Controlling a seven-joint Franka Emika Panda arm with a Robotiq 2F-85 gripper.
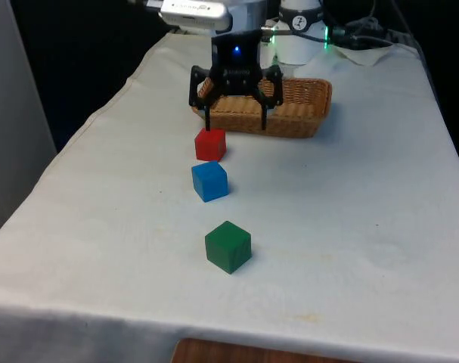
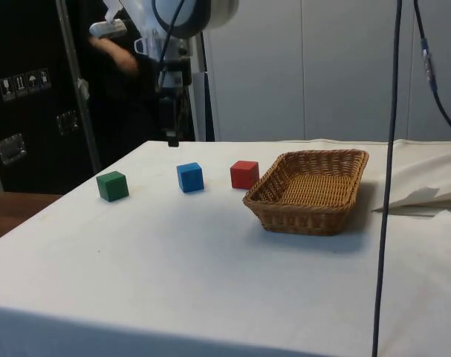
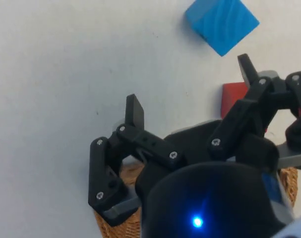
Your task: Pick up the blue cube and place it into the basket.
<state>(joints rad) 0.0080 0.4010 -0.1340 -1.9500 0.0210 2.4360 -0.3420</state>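
Green wooden cube (image 1: 228, 246) sits nearest on white-clothed bench (image 1: 350, 227). Small blue wooden cube (image 1: 209, 181) is next, on the cloth, just short of red wooden cube (image 1: 210, 144), apart from it. Black two-finger gripper (image 1: 235, 121) hangs high near blue cube w/ fingers spread, holding nothing. Woven wicker basket (image 1: 301, 113) lies beyond red cube.

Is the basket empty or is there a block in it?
Empty. The side view shows bare wicker inside the basket, and the blue cube, red cube and green cube all sit on the cloth outside it.
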